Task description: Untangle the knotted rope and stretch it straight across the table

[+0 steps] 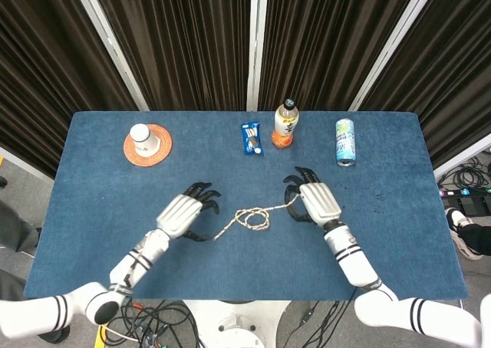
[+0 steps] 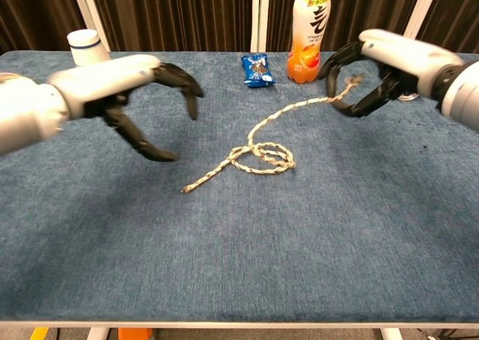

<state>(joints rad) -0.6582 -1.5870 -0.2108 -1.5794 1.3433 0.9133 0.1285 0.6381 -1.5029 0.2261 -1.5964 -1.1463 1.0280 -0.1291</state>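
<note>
A beige twisted rope [image 1: 252, 218] lies mid-table with a loose knot [image 2: 263, 157] in it. Its free end [image 2: 186, 189] points toward the front left. The other end rises off the cloth to my right hand [image 2: 383, 64], which pinches it above the table; the same hand [image 1: 318, 203] shows right of the knot in the head view. My left hand [image 2: 123, 94] hovers with fingers spread, holding nothing, just left of the free end [image 1: 217, 237]. In the head view that left hand [image 1: 182, 213] is close to the rope without touching it.
Along the far edge of the blue table [image 1: 399, 233] stand an upturned cup on a woven coaster [image 1: 146, 143], a blue snack packet [image 1: 252, 138], an orange drink bottle [image 1: 285, 124] and a can [image 1: 345, 142]. Dark curtains hang behind.
</note>
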